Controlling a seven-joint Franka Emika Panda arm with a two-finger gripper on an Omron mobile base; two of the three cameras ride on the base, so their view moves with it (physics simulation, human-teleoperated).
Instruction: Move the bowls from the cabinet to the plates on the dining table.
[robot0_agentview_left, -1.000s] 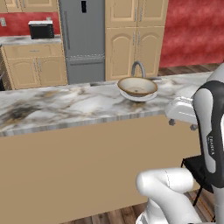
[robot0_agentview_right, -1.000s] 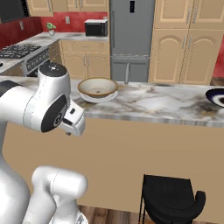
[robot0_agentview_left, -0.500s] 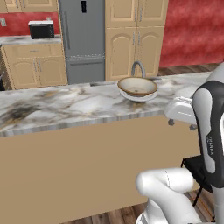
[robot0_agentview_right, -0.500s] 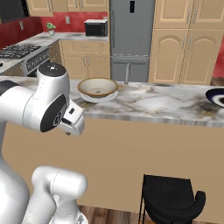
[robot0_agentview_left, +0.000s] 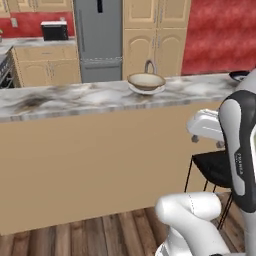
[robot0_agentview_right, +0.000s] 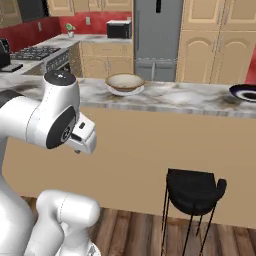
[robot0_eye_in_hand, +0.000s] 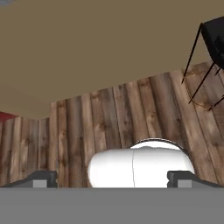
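Observation:
A wide, shallow bowl (robot0_agentview_left: 146, 81) (robot0_agentview_right: 124, 82), cream inside with a tan rim, sits on a white plate (robot0_agentview_left: 148, 91) (robot0_agentview_right: 125, 92) on the marble-topped dining table (robot0_agentview_left: 60, 97) (robot0_agentview_right: 190, 100). A dark navy plate (robot0_agentview_right: 244, 92) (robot0_agentview_left: 240, 75) lies bare at the table's right end. My gripper (robot0_eye_in_hand: 111, 179) is open with nothing between its fingertips (robot0_eye_in_hand: 43, 178). It hangs low in front of the table's beige side panel (robot0_eye_in_hand: 100, 48) and looks down at the wooden floor. The cabinet is out of view.
A black low-backed stool (robot0_agentview_right: 194, 191) (robot0_agentview_left: 215, 167) (robot0_eye_in_hand: 212, 39) stands against the table's side, to the right of my arm. Behind the table are a grey fridge (robot0_agentview_left: 97, 40), tall beige arched-door cabinets (robot0_agentview_right: 210, 40), a microwave (robot0_agentview_left: 54, 31) and a stove (robot0_agentview_right: 37, 52).
The whole picture has shifted: the base has backed away from the table, so more side panel, floor and stool show. The bowl stays on its plate and the gripper stays open.

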